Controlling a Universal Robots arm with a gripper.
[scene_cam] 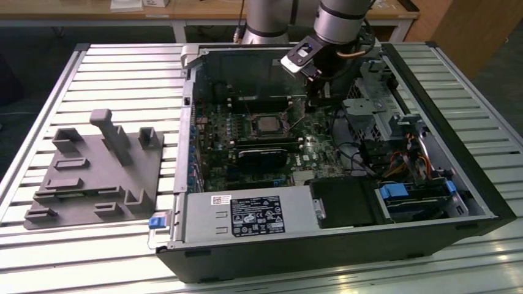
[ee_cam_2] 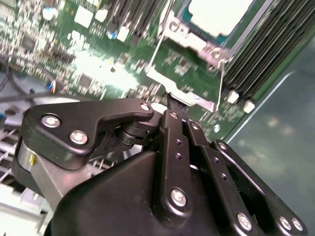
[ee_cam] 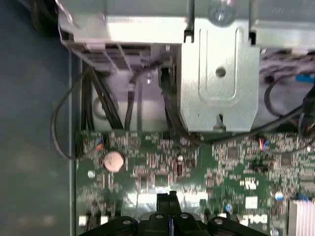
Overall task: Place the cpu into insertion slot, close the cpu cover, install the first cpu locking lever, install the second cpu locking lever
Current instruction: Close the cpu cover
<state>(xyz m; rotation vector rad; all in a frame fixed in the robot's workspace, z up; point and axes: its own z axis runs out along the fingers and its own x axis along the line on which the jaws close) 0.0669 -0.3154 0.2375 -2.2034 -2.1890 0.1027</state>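
Note:
The cpu [scene_cam: 266, 124] lies in the insertion slot [scene_cam: 250, 116] in the middle of the motherboard; its pale metal face [ee_cam_2: 216, 14] also shows in the second wrist view. The silvery cpu cover [ee_cam_2: 186, 42] frames it and appears to lie down around it. Thin wire levers [ee_cam_2: 155, 51] run along the socket's sides. My gripper [scene_cam: 314, 92] hangs over the board on the exterior view's right of the socket. Its black fingertips [ee_cam: 162, 197] are pressed together, shut, with nothing visible between them. The gripper [ee_cam_2: 170, 99] sits just beside a silvery tab [ee_cam_2: 184, 94] at the socket's edge.
The open computer case [scene_cam: 457, 184] lies on a slatted table. A metal drive cage [ee_cam: 219, 78] and black cables [ee_cam: 170, 113] stand close to the gripper. A coin battery [ee_cam: 114, 161] sits on the board. A grey fixture plate [scene_cam: 94, 171] lies at the exterior view's left.

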